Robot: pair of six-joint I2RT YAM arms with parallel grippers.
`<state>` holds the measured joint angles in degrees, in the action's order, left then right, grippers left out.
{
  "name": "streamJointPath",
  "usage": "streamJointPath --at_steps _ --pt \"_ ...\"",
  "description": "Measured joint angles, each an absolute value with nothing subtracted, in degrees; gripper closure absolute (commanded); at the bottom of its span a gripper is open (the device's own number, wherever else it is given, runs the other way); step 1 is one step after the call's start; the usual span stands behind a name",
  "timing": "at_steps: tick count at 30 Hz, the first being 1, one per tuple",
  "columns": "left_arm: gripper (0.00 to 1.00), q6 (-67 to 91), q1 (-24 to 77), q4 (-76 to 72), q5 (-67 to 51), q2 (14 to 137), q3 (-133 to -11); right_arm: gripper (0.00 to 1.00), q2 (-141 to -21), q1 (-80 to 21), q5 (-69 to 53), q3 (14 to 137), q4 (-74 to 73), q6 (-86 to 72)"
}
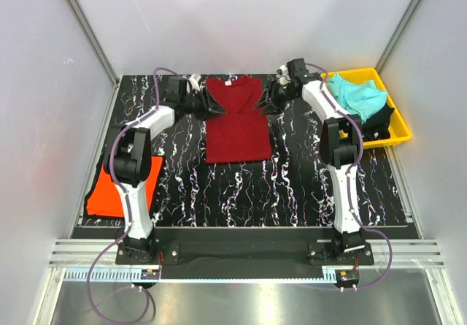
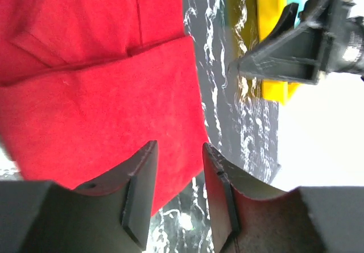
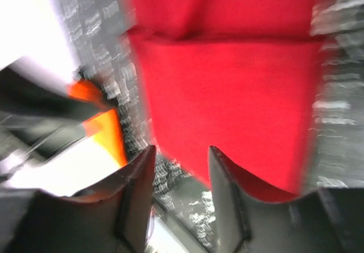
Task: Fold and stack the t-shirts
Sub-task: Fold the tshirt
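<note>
The dark red t-shirt (image 1: pixel 235 119) lies partly folded at the back middle of the black marbled table, its sleeves turned in and a small white neck label at its far end. My left gripper (image 1: pixel 216 106) is open and empty at the shirt's left side, about midway along its length; the left wrist view shows red cloth (image 2: pixel 102 116) past the gripper (image 2: pixel 179 150). My right gripper (image 1: pixel 259 103) is open and empty at the right side, about midway along, red cloth (image 3: pixel 227 88) beyond the gripper (image 3: pixel 182 156). An orange t-shirt (image 1: pixel 120 188) lies folded at the left edge. A turquoise t-shirt (image 1: pixel 356 95) and a black one (image 1: pixel 379 117) sit in the tray.
A yellow plastic tray (image 1: pixel 398 131) stands at the back right corner, its edge also in the left wrist view (image 2: pixel 272 42). White walls close in the table on three sides. The arm bases sit on a rail at the near edge.
</note>
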<state>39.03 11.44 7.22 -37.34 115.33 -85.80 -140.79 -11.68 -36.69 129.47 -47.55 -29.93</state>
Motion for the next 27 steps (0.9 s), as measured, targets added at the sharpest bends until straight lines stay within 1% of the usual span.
streamJointPath --at_steps 3,4,8,12,18,21,23,27 --pt "0.61 41.87 11.38 1.08 -40.32 118.58 -82.26 0.6 -136.86 -14.0 -44.42 120.22 -37.63 -34.17" --pt "0.61 42.87 11.18 -0.97 -41.3 120.07 -81.95 0.61 -136.44 -14.5 -46.7 117.86 -34.04 -35.88" --pt "0.6 44.34 8.93 -4.8 -43.03 127.52 -82.04 0.62 -137.05 -14.33 -53.67 108.66 -20.43 -42.92" --pt "0.57 44.88 6.24 -5.39 -47.11 131.24 -84.27 0.62 -140.7 -11.77 -57.32 103.72 -13.98 -46.19" --pt "0.51 40.71 5.1 -2.13 -46.89 131.0 -87.53 0.61 -142.76 -7.62 -59.61 101.69 -10.98 -46.68" --pt "0.49 38.17 5.13 2.2 -46.7 129.34 -86.87 0.6 -142.32 -6.04 -58.87 101.45 -13.26 -45.15" --pt "0.49 36.67 5.15 5.15 -46.5 126.21 -84.97 0.59 -141.14 -5.37 -57.52 101.45 -17.28 -43.11" --pt "0.49 34.94 5.26 8.08 -46.28 115.7 -79.13 0.58 -135.98 -5.5 -54.59 100.84 -23.51 -40.29"
